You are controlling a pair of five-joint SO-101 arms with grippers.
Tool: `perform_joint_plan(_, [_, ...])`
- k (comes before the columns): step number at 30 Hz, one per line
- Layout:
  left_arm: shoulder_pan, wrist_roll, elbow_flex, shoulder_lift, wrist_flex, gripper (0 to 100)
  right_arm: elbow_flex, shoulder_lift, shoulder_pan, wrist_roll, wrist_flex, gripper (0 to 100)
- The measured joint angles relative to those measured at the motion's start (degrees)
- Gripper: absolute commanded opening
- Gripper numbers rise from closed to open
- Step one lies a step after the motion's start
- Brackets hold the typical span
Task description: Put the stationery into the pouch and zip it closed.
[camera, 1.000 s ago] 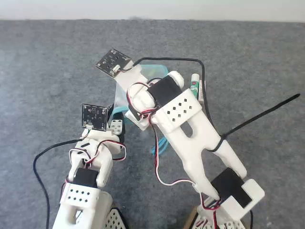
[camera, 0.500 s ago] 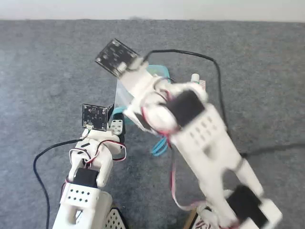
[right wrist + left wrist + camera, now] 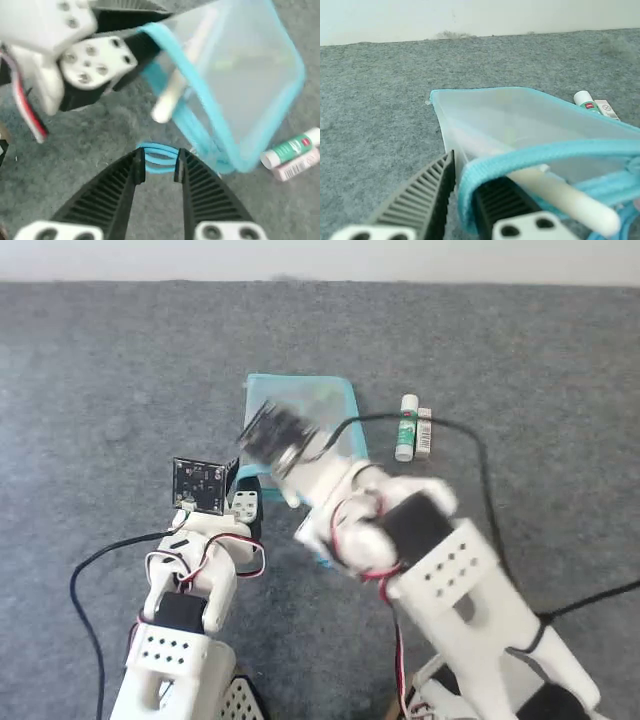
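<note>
A translucent pouch (image 3: 312, 408) with a teal rim lies on the grey carpet. My left gripper (image 3: 245, 502) (image 3: 465, 172) is shut on the pouch's (image 3: 520, 120) near rim at the mouth. A white pen (image 3: 560, 195) (image 3: 175, 90) sits partly inside, with its end sticking out of the mouth. My right gripper (image 3: 159, 152) hovers just outside the pouch (image 3: 250, 75), over a teal cord loop (image 3: 157, 157). Its fingers are a little apart and hold nothing. A glue stick (image 3: 406, 427) (image 3: 292, 147) and an eraser (image 3: 423, 432) (image 3: 295, 167) lie beside the pouch.
The right arm (image 3: 440, 560) crosses the middle of the carpet above the pouch's mouth. The left arm's gripper body (image 3: 95, 60) stands close to my right fingers. A black cable (image 3: 470, 435) arcs near the glue stick. A pale wall (image 3: 470, 15) borders the carpet.
The right arm has pulled back out of the pouch toward its base, and the pen stays in the pouch. The left arm has kept still on the rim.
</note>
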Motion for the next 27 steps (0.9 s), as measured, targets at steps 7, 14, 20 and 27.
perform_joint_plan(7, [0.0, 0.0, 0.0, 0.0, 0.0, 1, 4.75, 0.0, -0.7, -1.14, -7.82, 6.6])
perform_joint_plan(14, [0.0, 0.0, 0.0, 0.0, 0.0, 1, 4.75, 4.84, -1.05, -1.49, -12.92, 6.1])
perform_joint_plan(20, [0.0, 0.0, 0.0, 0.0, 0.0, 1, 4.75, 6.77, -0.7, -1.49, -16.79, 6.2])
perform_joint_plan(27, [0.0, 0.0, 0.0, 0.0, 0.0, 1, 4.75, 6.77, 2.81, -1.58, -20.57, 6.6])
